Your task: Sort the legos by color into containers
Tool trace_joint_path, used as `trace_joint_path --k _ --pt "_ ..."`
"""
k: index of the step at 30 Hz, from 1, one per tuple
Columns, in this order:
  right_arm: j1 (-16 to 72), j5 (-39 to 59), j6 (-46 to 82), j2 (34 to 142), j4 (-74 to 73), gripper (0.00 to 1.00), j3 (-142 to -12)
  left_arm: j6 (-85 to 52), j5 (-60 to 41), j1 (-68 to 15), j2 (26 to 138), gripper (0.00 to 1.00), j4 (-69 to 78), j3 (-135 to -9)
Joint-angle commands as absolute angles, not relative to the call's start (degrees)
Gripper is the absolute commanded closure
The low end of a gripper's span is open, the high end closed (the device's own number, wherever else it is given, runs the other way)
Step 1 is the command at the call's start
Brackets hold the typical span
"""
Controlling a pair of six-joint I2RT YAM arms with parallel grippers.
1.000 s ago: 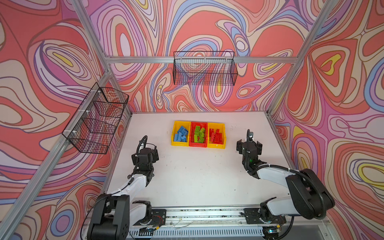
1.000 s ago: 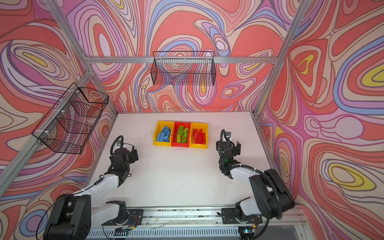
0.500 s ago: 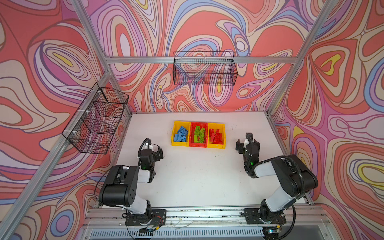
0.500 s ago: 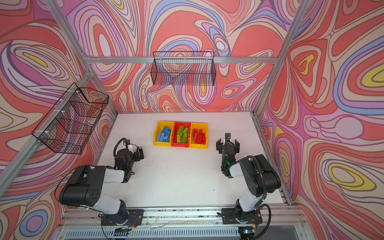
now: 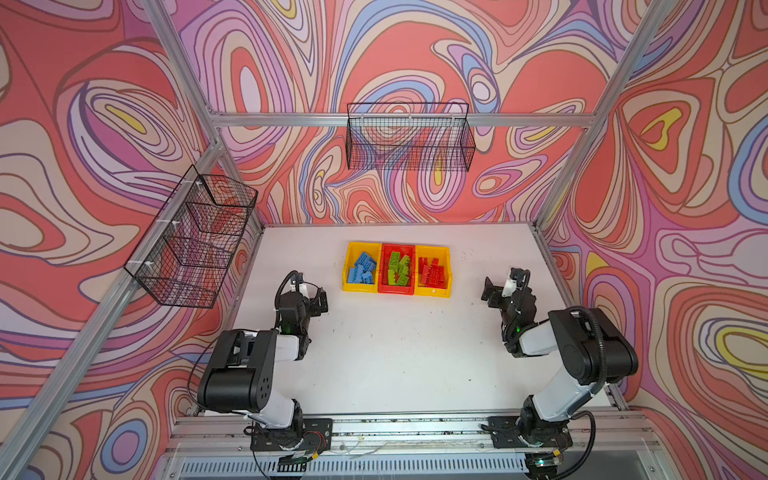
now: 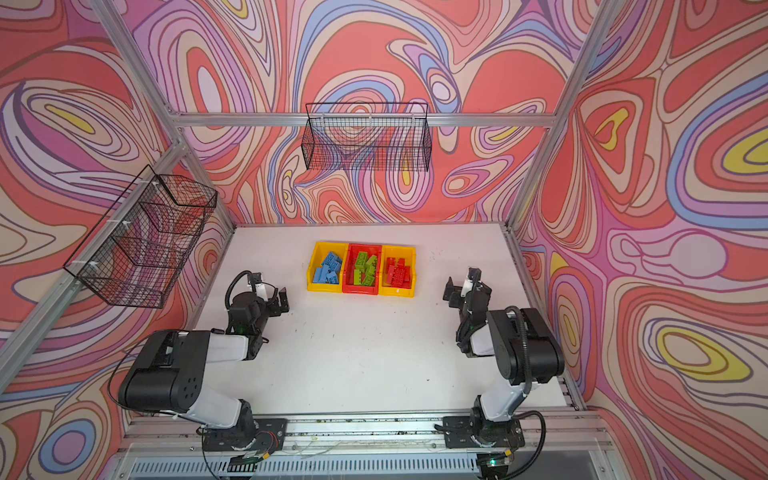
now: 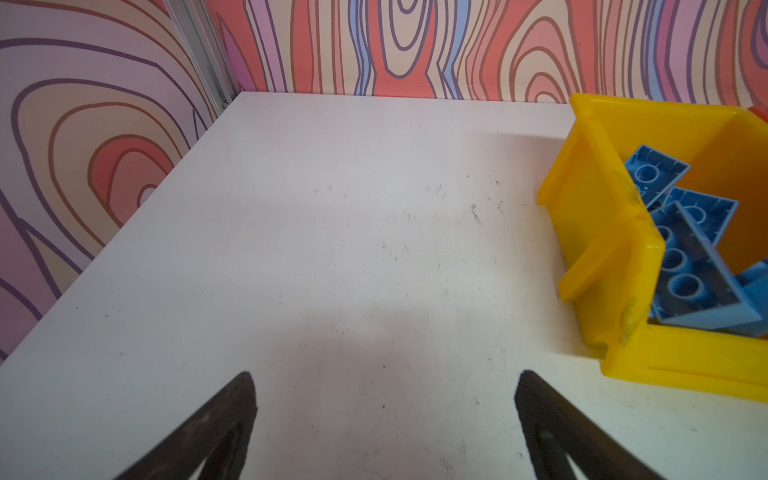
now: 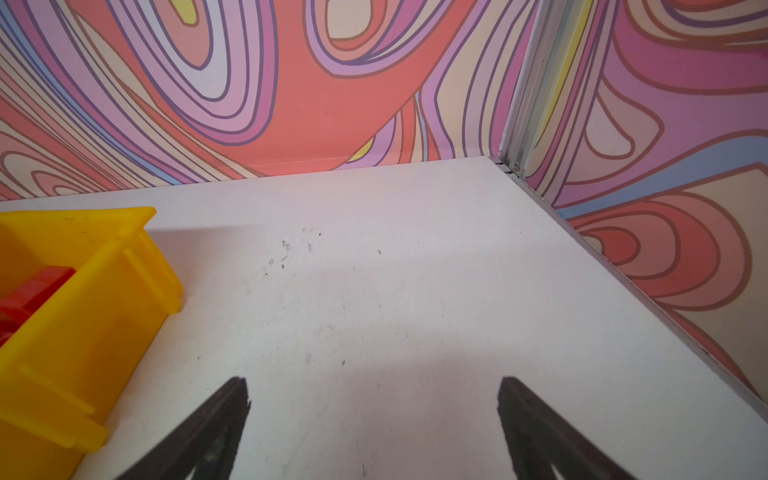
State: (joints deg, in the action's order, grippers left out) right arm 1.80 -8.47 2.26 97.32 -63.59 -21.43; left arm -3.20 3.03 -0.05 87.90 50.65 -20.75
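White tabletop (image 5: 395, 353) fills my view: containers (image 5: 397, 289) at frame centre hold colour-sorted legos (image 5: 399, 268); my left gripper (image 7: 385, 374) and right gripper (image 8: 372, 378) flank them, jaws spread, empty.

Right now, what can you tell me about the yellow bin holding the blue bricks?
The yellow bin is a small open-top rectangular box of glossy plastic, with ribbed outer walls and scuffed corners in the left wrist view. It sits upright on the white table, at the left end of a row of three in both top views, its side against the red bin. A loose heap of light blue bricks lies inside, several tilted.
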Motion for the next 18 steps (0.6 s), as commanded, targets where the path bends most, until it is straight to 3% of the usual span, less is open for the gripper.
trace_joint_path --k 1,18 --pt "1.8 -7.5 2.0 97.7 -65.6 0.02 -21.8 -2.5 2.7 0.3 88.1 0.00 51.4 -21.2" --pt "1.8 -7.7 2.0 97.9 -64.9 0.02 -22.2 -2.5 2.8 0.3 88.1 0.00 51.5 -21.2"
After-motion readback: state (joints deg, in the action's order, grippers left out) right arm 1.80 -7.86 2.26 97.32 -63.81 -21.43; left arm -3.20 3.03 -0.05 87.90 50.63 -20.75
